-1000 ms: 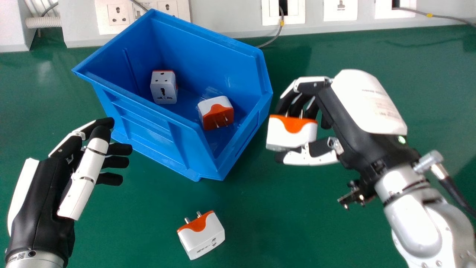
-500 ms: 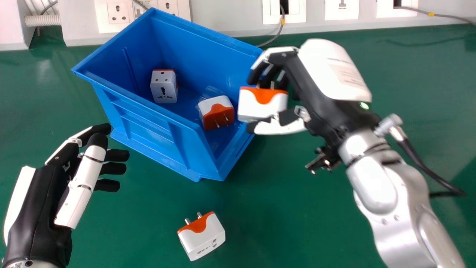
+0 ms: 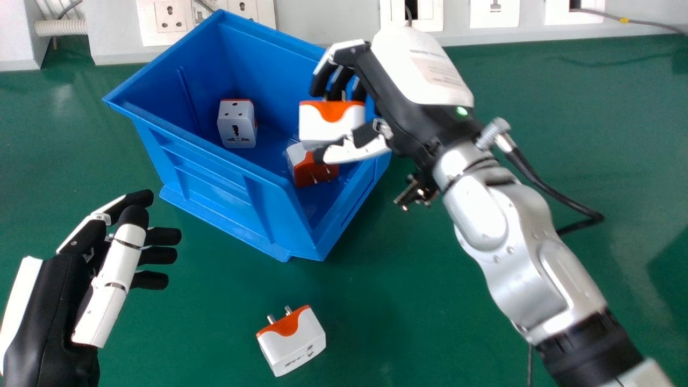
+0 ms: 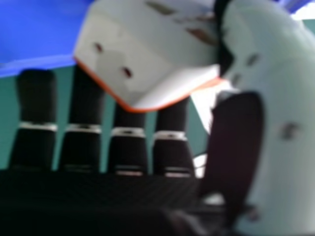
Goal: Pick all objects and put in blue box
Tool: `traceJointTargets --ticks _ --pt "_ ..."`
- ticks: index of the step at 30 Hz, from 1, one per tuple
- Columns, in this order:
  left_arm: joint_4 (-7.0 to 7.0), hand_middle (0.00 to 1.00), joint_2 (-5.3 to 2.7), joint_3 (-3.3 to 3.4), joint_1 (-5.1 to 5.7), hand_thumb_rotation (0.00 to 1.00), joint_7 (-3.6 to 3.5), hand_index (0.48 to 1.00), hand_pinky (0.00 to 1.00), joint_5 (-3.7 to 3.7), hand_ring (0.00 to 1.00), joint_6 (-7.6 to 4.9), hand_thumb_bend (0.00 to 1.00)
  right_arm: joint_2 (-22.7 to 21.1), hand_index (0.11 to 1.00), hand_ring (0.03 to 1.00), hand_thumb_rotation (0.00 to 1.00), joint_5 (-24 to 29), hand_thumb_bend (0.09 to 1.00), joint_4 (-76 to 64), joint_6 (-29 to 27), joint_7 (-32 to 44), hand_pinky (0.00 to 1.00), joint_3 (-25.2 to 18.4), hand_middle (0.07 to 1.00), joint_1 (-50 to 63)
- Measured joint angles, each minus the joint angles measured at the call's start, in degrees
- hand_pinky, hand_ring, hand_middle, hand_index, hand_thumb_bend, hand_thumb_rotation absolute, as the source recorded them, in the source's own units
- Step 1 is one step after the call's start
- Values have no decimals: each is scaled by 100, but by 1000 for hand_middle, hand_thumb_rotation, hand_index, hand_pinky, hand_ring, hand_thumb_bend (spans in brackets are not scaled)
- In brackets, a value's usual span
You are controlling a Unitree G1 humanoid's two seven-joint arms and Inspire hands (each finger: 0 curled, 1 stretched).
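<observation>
My right hand (image 3: 400, 110): gripping an adapter (image 3: 328, 124), over the blue box (image 3: 215, 185), upper centre.
My left hand (image 3: 54, 301): open, lower left.
Loose adapter (image 3: 294, 344): on the table (image 3: 430, 322), bottom centre.

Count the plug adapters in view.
4. One adapter in the right hand, over the blue box; a left adapter and a right adapter inside it; the last adapter on the green table. More may be hidden.
</observation>
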Motion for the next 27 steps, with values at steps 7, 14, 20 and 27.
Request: traceJointTargets --ticks 7,14,20,27 --pt "-62 650 -47 -21 200 817 -7 799 566 -4 636 -130 431 362 528 435 0 60 489 1396 -227 -329 318 251 542 -841" --pt "-83 649 -63 -63 377 813 -10 799 566 -4 634 -257 425 667 529 432 0 16 489 2737 -458 -775 323 554 539 -1649" --pt "-159 649 -84 -120 520 807 -11 799 565 -7 632 -364 415 923 528 431 0 58 490 3538 -510 -935 329 646 536 -2100" --pt "-236 649 -108 -118 628 805 -18 799 564 -120 631 -394 408 1144 522 435 0 99 491 4320 -421 -1161 331 656 537 -2484"
